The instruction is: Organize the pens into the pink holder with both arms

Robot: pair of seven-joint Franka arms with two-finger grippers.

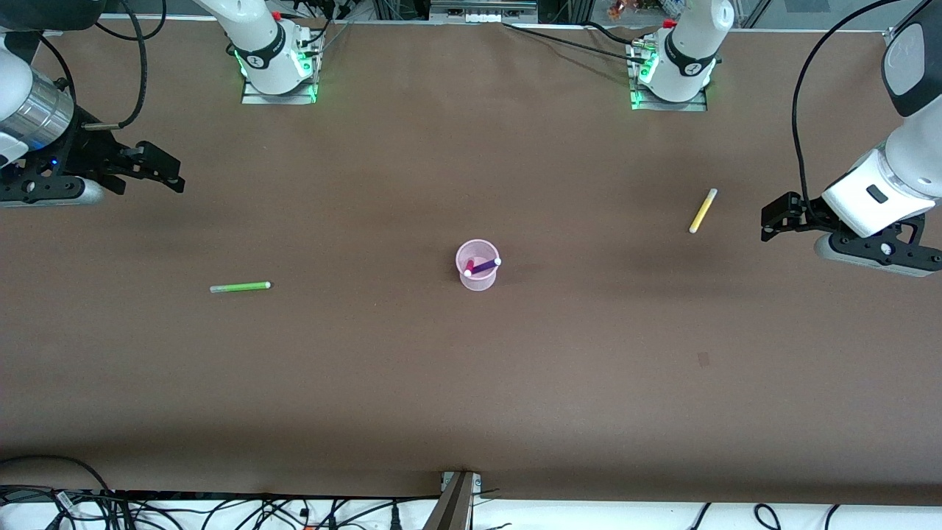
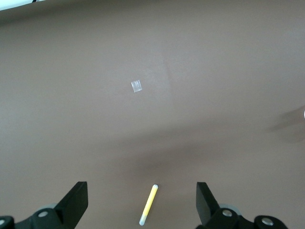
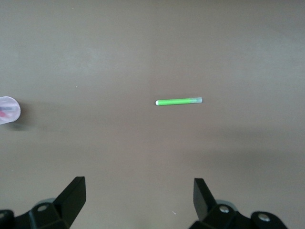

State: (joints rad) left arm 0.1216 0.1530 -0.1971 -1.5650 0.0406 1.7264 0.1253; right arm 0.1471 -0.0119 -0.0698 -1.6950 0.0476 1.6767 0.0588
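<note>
Two pens in the pink holder, two still loose, both grippers wide and empty.

The left gripper (image 1: pixel 769 219) hangs with its jaws spread wide over the worktop (image 1: pixel 471 383) at the left arm's end, well apart from the pink holder (image 1: pixel 477 266); the right gripper (image 1: pixel 173 174) hangs the same way, wide and holding nothing, at the right arm's end. The yellow pen (image 1: pixel 703 210) lies flat between the left gripper and the holder, farther from the front camera than the holder. The green pen (image 1: pixel 240 286) lies flat toward the right arm's end, slightly nearer the camera than the holder. The magenta pen (image 1: pixel 469 267) and purple pen (image 1: pixel 484 266) lean inside the holder. The pens look light, stiff and smooth, likely to roll; a pinch across mid-barrel seems best. The thin cup could tip easily.
</note>
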